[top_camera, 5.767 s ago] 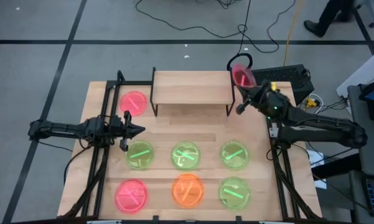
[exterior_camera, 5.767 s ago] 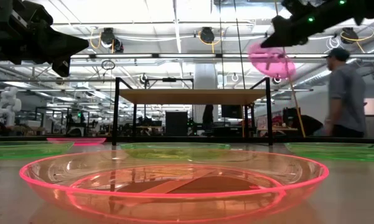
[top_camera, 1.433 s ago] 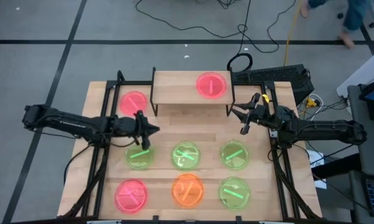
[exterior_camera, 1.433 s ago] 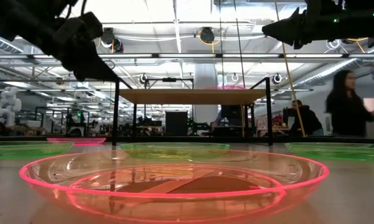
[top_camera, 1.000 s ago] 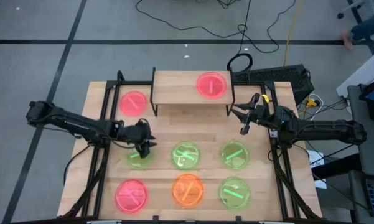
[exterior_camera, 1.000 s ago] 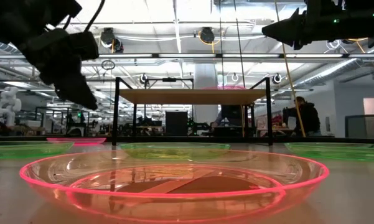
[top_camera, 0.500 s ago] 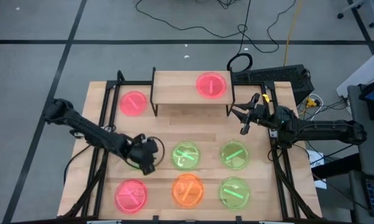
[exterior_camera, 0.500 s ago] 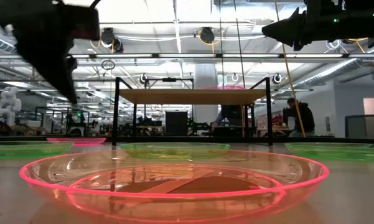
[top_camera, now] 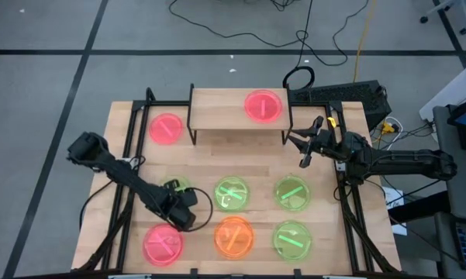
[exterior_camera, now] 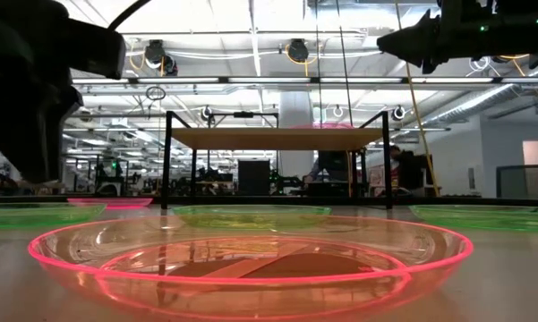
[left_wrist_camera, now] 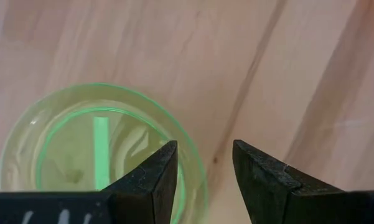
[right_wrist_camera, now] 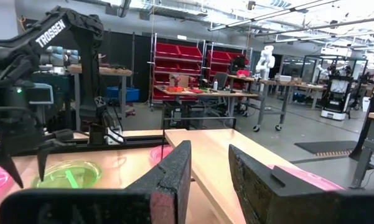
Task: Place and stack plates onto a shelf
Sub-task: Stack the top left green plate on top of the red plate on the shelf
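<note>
You've got one plate point(top_camera: 264, 105) on the shelf point(top_camera: 221, 108), another plate point(top_camera: 167, 129) just left of it, six more in front.

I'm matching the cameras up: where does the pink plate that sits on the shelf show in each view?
High view: pink plate on the right half of the shelf.
Low view: thin pink sliver on the shelf top, right of middle.
Left wrist view: not in it.
Right wrist view: lying on the shelf board, partly hidden.
Shared landmark: the shelf.
</note>
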Robot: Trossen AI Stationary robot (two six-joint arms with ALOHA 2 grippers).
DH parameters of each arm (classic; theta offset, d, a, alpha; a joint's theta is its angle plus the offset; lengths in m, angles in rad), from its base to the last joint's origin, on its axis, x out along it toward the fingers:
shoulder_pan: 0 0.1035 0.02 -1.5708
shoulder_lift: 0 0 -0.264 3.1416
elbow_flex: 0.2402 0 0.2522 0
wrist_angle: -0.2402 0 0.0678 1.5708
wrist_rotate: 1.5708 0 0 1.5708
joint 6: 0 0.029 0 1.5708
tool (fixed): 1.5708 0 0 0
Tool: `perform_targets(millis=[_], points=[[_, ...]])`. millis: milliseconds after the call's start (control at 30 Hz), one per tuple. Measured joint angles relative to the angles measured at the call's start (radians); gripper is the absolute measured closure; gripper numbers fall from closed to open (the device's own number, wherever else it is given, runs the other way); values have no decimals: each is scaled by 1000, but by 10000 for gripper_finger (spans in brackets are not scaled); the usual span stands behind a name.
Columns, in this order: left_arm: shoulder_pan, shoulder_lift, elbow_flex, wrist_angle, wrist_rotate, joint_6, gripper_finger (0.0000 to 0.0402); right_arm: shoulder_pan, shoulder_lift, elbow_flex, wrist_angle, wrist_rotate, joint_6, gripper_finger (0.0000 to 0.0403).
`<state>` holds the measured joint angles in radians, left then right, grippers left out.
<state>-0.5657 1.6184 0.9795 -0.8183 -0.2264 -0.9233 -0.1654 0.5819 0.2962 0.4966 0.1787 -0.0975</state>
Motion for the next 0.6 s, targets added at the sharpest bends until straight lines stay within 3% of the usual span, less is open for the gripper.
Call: perform_targets(millis=[600], points=[[-19, 110, 0, -79, 73, -107, 242, 0, 0, 0, -15, -1, 7, 312]])
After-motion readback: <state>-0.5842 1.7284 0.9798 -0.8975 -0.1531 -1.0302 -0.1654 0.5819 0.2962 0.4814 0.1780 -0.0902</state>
